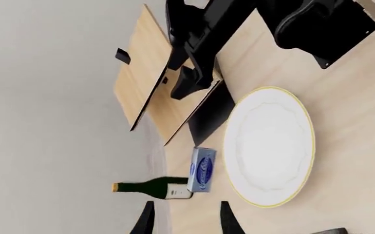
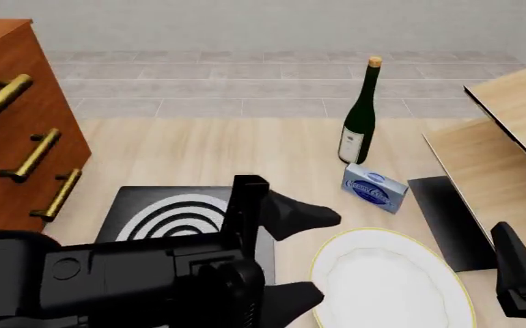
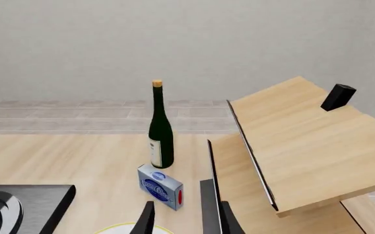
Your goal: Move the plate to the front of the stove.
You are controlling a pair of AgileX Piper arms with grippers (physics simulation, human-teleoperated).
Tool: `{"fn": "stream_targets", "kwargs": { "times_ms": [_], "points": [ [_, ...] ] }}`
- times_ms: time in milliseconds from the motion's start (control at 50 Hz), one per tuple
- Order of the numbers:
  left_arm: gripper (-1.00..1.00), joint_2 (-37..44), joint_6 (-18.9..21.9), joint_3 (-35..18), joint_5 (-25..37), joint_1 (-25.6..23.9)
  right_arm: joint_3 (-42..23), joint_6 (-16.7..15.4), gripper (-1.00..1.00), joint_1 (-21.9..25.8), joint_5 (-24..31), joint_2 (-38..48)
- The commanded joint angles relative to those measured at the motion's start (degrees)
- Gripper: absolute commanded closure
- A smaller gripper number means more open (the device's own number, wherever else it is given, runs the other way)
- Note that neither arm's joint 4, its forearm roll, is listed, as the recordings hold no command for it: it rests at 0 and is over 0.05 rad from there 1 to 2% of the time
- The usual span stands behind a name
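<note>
The white plate (image 2: 391,283) with its gold rim lies flat on the table, right of the stove (image 2: 167,208), a dark slab with silver rings. My left gripper (image 2: 317,254) hovers open by the plate's left edge, holding nothing. In the left wrist view the plate (image 1: 269,146) lies ahead of the open left gripper (image 1: 187,222). My right gripper (image 2: 518,270) is to the right of the plate. It is open and empty in the right wrist view (image 3: 187,222), where a sliver of plate rim (image 3: 132,228) and a corner of the stove (image 3: 25,204) show.
A green wine bottle (image 2: 361,113) and a small blue box (image 2: 374,187) stand behind the plate. A plain black slab (image 2: 445,219) lies right of the plate, beside wooden shelf boards (image 2: 505,150). A wooden drawer cabinet (image 2: 12,130) stands at the far left.
</note>
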Motion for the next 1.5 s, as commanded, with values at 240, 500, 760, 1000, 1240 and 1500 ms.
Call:
{"fn": "stream_targets", "kwargs": {
  "times_ms": [240,500,760,1000,1240,1500],
  "points": [
    [-1.00,6.3,0.1,-0.8,-0.7,-1.8,0.0,0.0,-1.00,0.0,0.0,0.0],
    [-1.00,10.5,1.2,1.5,-4.3,-2.5,0.0,0.0,-1.00,0.0,0.0,0.0],
    [-1.00,13.6,3.4,4.6,-7.8,-2.8,0.0,0.0,-1.00,0.0,0.0,0.0],
    [-1.00,16.3,3.3,5.0,-9.5,-4.0,0.0,0.0,-1.00,0.0,0.0,0.0],
    [-1.00,18.7,3.6,5.8,-11.5,-3.7,0.0,0.0,-1.00,0.0,0.0,0.0],
    [-1.00,21.6,4.2,6.5,-13.7,-3.4,0.0,0.0,-1.00,0.0,0.0,0.0]
  ]
}}
